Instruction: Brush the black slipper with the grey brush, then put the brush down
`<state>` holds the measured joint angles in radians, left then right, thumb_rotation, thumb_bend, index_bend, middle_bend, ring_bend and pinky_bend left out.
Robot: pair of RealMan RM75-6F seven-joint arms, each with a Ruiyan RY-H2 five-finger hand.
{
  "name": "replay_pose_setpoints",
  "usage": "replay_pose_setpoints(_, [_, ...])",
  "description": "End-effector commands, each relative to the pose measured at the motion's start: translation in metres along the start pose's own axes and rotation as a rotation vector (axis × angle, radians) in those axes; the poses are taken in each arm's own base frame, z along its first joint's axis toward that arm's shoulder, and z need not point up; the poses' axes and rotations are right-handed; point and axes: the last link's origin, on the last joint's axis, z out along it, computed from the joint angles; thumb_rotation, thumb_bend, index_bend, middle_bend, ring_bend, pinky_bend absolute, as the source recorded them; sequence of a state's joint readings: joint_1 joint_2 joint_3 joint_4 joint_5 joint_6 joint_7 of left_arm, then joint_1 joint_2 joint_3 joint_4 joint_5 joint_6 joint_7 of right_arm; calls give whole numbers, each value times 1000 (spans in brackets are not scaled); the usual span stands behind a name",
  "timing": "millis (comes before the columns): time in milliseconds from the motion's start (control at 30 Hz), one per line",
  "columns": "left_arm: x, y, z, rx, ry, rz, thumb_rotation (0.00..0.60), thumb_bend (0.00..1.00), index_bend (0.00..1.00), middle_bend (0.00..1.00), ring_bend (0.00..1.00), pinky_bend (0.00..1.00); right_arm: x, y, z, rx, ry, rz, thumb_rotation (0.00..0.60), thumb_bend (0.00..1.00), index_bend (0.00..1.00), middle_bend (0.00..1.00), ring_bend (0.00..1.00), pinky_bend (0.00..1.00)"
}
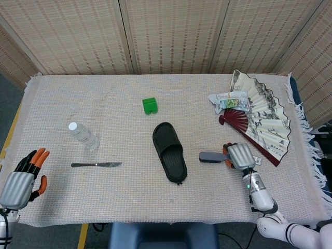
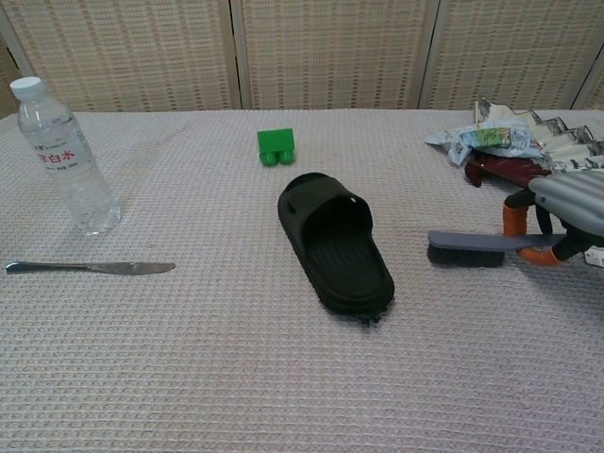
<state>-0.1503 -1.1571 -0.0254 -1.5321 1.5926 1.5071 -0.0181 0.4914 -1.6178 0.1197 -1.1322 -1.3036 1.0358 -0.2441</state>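
Note:
The black slipper (image 1: 169, 151) (image 2: 336, 240) lies mid-table, toe end toward the far side. To its right my right hand (image 1: 237, 156) (image 2: 561, 213) grips the handle of the grey brush (image 1: 210, 156) (image 2: 466, 248). The brush rests on the cloth, bristles down, its head pointing at the slipper with a small gap between them. My left hand (image 1: 24, 177) rests open at the table's front left corner, holding nothing; the chest view does not show it.
A water bottle (image 1: 83, 136) (image 2: 63, 156) and a table knife (image 1: 96, 164) (image 2: 92, 268) lie on the left. A green block (image 1: 149, 105) (image 2: 276, 146) sits behind the slipper. A folding fan (image 1: 262, 115) and a crumpled wrapper (image 1: 227, 100) (image 2: 479, 139) occupy the back right.

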Motion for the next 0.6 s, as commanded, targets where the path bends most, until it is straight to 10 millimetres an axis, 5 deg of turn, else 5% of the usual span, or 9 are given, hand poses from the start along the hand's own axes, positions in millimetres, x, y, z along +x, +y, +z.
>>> replay_pose_setpoints(33, [0,0,-1,0,0,1,600,651,0,0,0,148,0,-3,-1,14,11,3,600,798,830,538,588,854])
replay_pose_setpoints(300, [0,1,-2,-2,1,1,600,707,0,0,0,148,-1,-5,-2,17,24,9,600,819,872,581,629,989])
replay_pose_setpoints(600, [0,0,-2,0,0,1,600,711,0,0,0,148,18,-2,-5,-9,164,-14,600,819,848,581,631,994])
